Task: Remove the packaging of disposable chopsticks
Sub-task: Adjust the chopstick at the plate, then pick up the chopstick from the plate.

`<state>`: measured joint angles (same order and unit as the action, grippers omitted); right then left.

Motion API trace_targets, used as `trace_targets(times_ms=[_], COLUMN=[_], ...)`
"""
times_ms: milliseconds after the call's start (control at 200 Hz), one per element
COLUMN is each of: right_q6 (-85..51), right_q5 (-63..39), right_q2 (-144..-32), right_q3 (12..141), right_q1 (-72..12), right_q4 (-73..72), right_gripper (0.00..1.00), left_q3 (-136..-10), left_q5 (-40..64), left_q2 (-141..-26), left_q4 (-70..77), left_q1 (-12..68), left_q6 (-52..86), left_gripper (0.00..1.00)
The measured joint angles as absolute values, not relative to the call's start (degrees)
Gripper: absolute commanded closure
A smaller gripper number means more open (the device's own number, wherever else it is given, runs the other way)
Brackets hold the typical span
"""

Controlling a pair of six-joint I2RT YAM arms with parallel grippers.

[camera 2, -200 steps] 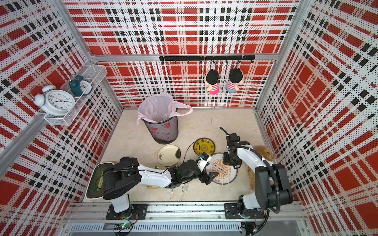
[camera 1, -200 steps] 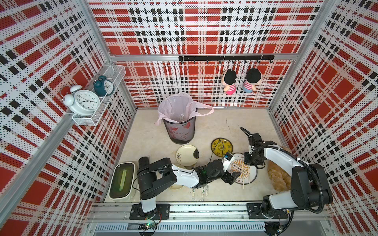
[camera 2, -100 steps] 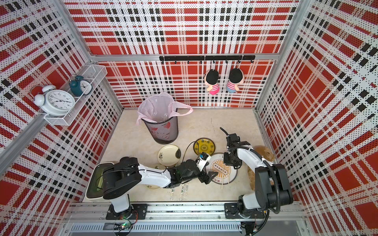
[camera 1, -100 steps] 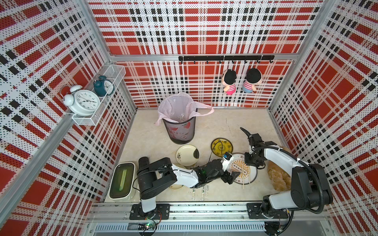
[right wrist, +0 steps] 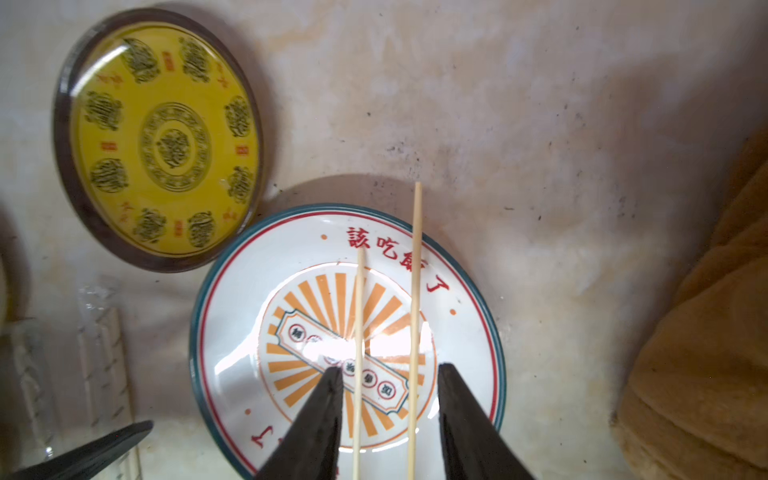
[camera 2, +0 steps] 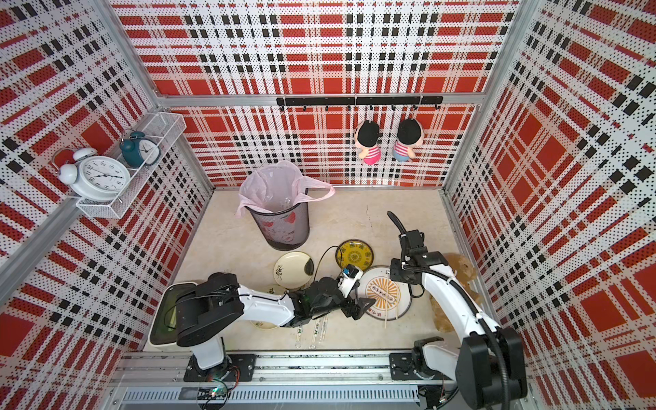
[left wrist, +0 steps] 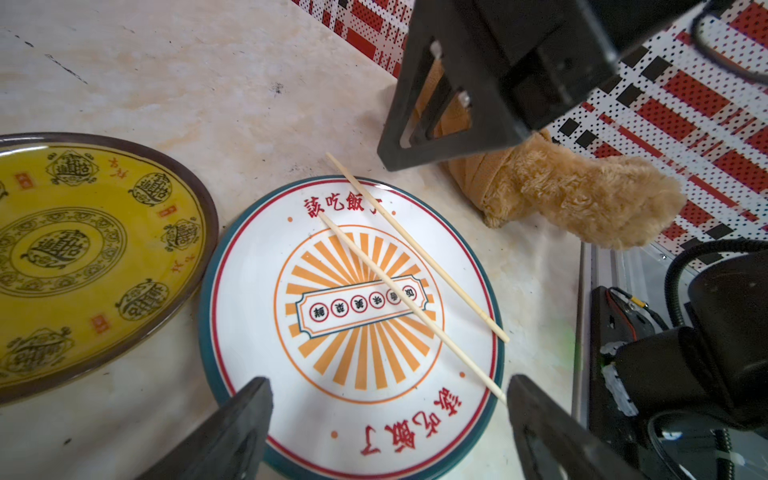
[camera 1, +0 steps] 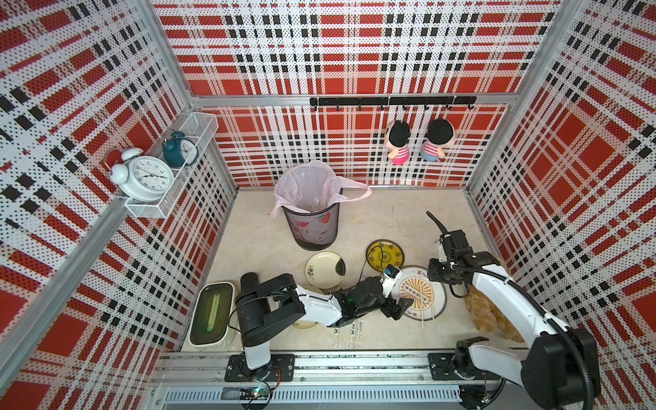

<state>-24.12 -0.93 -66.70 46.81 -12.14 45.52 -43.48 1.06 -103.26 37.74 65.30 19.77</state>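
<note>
Left gripper (camera 1: pixel 399 308), jaws spread wide and empty, hovers at the rim of the sunburst plate (left wrist: pixel 249 332); beneath its arm two packaging sleeves (camera 1: pixel 352 333), apparently still filled, lie on the surface. One bare pair of disposable chopsticks (right wrist: pixel 415 291) rests on the plate under the right gripper (right wrist: pixel 390 370), jaws parted, holding nothing. Step in hand: setting down this pair, judged complete. Next move: probably a two-gripper grasp on a sleeve.

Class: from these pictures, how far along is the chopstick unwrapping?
Done: one bare pair of chopsticks lies on the sunburst plate. In hand: nothing; the right gripper hangs open over it, the left gripper open nearby. Remaining: two sleeves, seemingly unopened, on the table.
</note>
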Motion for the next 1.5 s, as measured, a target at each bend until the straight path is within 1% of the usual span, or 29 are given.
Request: trace_targets(times_ms=[100, 336, 446, 807, 1047, 1333, 1498], right_q6=[-26.13, -30.89, -31.94, -32.97, -33.1, -33.23, -33.19], right_q5=[-2.09, -2.5, -2.04, -0.67, 0.34, 0.73, -0.16], right_q2=[-65.54, -68.03, -69.76, -74.83, -76.93, -77.71, -77.78], right_q3=[45.43, 42.17, 41.08, 39.42, 39.42, 39.4, 39.4], right_q1=[-15.46, -19.88, -20.25, -20.25, -20.25, -20.25, -20.25], right_q4=[44.05, 42.41, 41.28, 39.0, 37.71, 36.8, 35.59], right_gripper=[0.6, 0.67, 0.7, 0.75, 0.82, 0.94, 0.96], left_q3=[-42.76, -42.52, -42.52, -42.52, -42.52, -42.52, -42.52], left_q5=[1.06, 1.15, 1.19, 1.54, 1.72, 2.28, 2.39], left_q2=[-102.56, -102.45, -102.45, -102.5, -102.83, -103.53, -103.57], left_q4=[38.15, 39.64, 40.03, 40.66, 40.73, 40.84, 41.15], left_q1=[64.99, 64.95, 64.95, 64.95, 64.9, 64.69, 64.34], left_q6=[20.08, 20.6, 20.62, 20.64, 20.64, 20.64, 20.64], left_gripper=[0.09, 0.09, 0.09, 0.09, 0.09, 0.09, 0.09])
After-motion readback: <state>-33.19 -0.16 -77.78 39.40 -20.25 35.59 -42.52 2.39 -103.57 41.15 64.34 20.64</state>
